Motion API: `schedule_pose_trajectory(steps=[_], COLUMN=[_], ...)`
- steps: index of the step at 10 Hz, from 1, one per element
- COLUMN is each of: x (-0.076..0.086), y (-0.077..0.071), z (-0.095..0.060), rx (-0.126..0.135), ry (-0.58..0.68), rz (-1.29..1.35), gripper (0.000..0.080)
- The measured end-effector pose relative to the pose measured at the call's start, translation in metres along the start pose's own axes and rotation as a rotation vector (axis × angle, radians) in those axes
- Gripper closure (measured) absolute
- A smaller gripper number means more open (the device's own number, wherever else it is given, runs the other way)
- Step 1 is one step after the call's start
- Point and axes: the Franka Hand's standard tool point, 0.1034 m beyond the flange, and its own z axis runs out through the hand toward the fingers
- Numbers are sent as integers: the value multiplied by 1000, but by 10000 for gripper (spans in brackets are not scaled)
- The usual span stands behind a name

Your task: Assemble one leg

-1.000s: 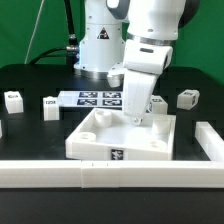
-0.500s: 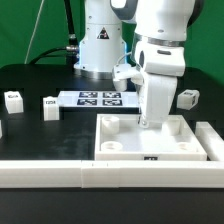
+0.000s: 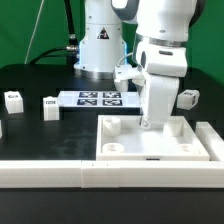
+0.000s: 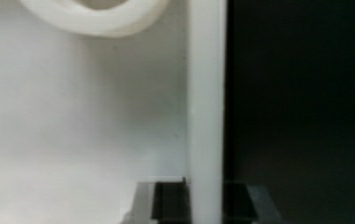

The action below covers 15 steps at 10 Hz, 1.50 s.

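Note:
Three small white leg blocks stand on the table: two at the exterior view's left (image 3: 12, 99) (image 3: 50, 106) and one at its right (image 3: 187, 97), partly behind the arm. My gripper (image 3: 150, 122) is far from them. It is down on the large flat white square panel (image 3: 140, 146). In the wrist view my gripper (image 4: 206, 205) straddles the panel's raised rim (image 4: 206, 100), with a dark finger (image 4: 165, 205) close on each side. A round corner socket (image 4: 94, 15) shows beside the rim.
A long white bar (image 3: 50, 172) runs along the front of the table, and another bar (image 3: 211, 140) lies at the exterior view's right, against the panel. The marker board (image 3: 98, 98) lies behind the panel, in front of the robot base (image 3: 100, 50).
The panel has slid toward the exterior view's right and turned square against the bars, with my gripper moving along with it. In the last half second almost nothing has moved.

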Motion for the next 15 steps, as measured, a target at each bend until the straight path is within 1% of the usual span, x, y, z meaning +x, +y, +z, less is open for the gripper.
schedule_pose_trajectory(steps=[1,2,6,7,8,9,10,11,12,13,15], x=[3,4,4,3,3,3,2,2,2,2,2], y=[4,5,5,5,5,5,5,5,5,5,5], z=[0,-1,0,0,0,0,0,0,0,0,-1], rx=[-4,-3,-3,-3,-2,-2,-2,-2,-2,-2,-3], ry=[2,1,1,1,1,1,1,1,1,1,2], rz=[-1,0,2,3,3,4,4,5,5,6,9], gripper=[741,741,739,528,528,314,314,180,180,155,150])
